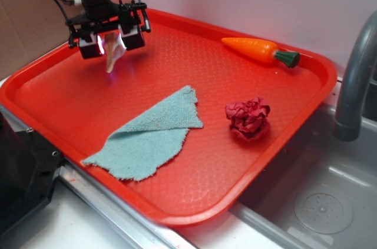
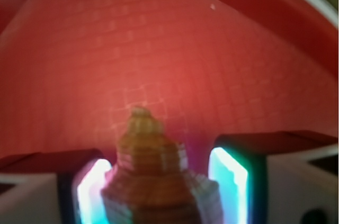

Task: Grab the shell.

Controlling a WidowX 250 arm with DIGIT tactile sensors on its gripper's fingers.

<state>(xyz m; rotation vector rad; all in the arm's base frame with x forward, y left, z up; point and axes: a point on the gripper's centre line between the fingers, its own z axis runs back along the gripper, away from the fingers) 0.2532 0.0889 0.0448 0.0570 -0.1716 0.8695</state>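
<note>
A red tray (image 1: 306,93) holds a teal cloth (image 1: 150,134), a carrot (image 1: 259,50) and a paper ball (image 1: 248,118). At its far left corner the tool (image 1: 112,42) grips the shell (image 1: 115,52), tip down and apparently clear of the tray. Best to keep the grip firm and rise straight, since the ridged, tapering shell could slip.

A red textured tray (image 1: 65,78) sits beside a grey sink (image 1: 330,202), carrying a folded teal cloth (image 1: 147,134), a crumpled dark-red paper ball (image 1: 248,118) and a toy carrot (image 1: 259,50) near its far rim.
</note>
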